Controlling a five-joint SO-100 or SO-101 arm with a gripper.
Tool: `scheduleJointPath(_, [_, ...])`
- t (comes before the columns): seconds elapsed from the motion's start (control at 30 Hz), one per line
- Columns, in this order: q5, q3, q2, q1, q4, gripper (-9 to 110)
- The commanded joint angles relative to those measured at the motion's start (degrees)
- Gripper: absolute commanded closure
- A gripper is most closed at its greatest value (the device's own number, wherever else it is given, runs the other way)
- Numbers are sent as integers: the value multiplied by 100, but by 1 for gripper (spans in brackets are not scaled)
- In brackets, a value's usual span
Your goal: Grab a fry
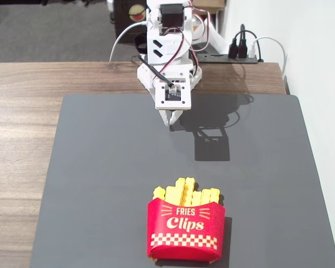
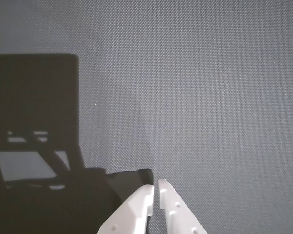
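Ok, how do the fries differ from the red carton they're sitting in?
Colour: the fries are bright yellow, while the carton is red with white and yellow "Fries Clips" lettering. Shape: the fries are slim sticks with wavy edges; the carton is one broad pouch. Exposure: only the fries' tops show above the rim, whereas the carton's whole front is visible. Both sit on the grey mat, well away from the gripper.

Bright, even light, sharp focus; the arm casts hard dark shadows on the mat point(image 1: 100, 167).
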Motion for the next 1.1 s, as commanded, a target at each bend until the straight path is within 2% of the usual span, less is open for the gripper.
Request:
scheduleJointPath(0.0, [35, -132, -229, -53, -26, 101])
scheduleJointPath(0.4, [334, -2303, -2751, -185, 352, 100])
scheduleJointPath(0.5, [352, -2742, -3305, -158, 316, 96])
scheduleJointPath(0.77, [264, -3832, -4597, -79, 44, 69])
scheduleJointPath(1.07, [246, -5221, -6337, -53, -659, 67])
